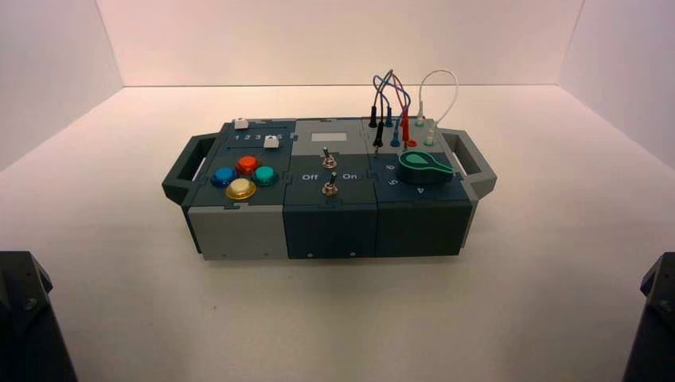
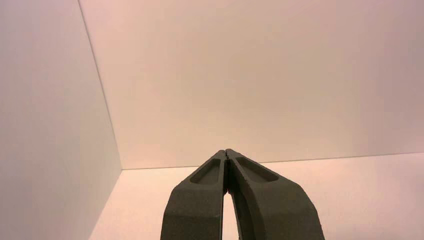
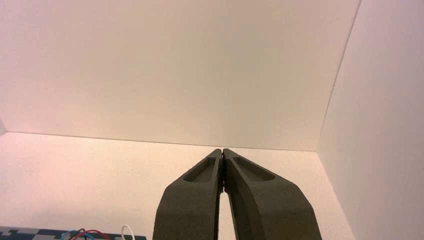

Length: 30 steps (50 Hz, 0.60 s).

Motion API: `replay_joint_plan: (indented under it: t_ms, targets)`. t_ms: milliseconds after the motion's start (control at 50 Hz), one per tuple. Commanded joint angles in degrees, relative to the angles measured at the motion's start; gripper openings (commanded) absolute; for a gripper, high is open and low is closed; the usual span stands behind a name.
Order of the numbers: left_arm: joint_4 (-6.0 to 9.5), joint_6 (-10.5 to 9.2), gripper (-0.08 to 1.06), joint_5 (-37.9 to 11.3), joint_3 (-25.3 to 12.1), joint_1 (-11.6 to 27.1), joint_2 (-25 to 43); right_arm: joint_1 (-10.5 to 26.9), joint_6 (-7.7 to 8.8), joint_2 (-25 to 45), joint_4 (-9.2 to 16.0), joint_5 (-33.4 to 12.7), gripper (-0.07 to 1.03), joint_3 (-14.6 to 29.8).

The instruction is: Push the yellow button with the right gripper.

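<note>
the yellow button (image 1: 240,189) is a shiny round dome on the left of the hard, boxy box (image 1: 330,179), nearest the arms, by the round blue button (image 1: 224,177), red-orange button (image 1: 248,165) and teal button (image 1: 264,176). the right gripper (image 3: 223,151) is well apart from it, its smooth, pointy fingers closed. the left gripper (image 2: 226,151) is parked off to the left, fingers closed too.
</note>
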<state>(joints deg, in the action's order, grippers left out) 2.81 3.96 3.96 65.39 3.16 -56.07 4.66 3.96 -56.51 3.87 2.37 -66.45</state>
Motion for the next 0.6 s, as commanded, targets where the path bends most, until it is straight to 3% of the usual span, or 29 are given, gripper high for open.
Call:
replay_joint_plan:
  t_ms: [20,300,480,600]
  targets:
    - [-0.18,0.26,-0.03,0.7,-0.79,-0.09,0.35,0.18,0.0,0.18,0.09,0.7,-0.02,0.97]
    - [-0.18,0.26,-0.03,0.7,-0.79,-0.09,0.26,0.18,-0.09,0.09,0.18,0.09,-0.02,0.97]
    - [-0.09,0.09,-0.03,-0.09,-1.05,0.09,-0.26,1.67,-0.18,-0.26,0.35,-5.36,-0.02,3.08]
    - [0.09,-0.09,-0.03,-3.78,-2.72,0.7,-1.05,3.43,-0.18,-0.26,0.35,-9.32,-0.02,5.36]
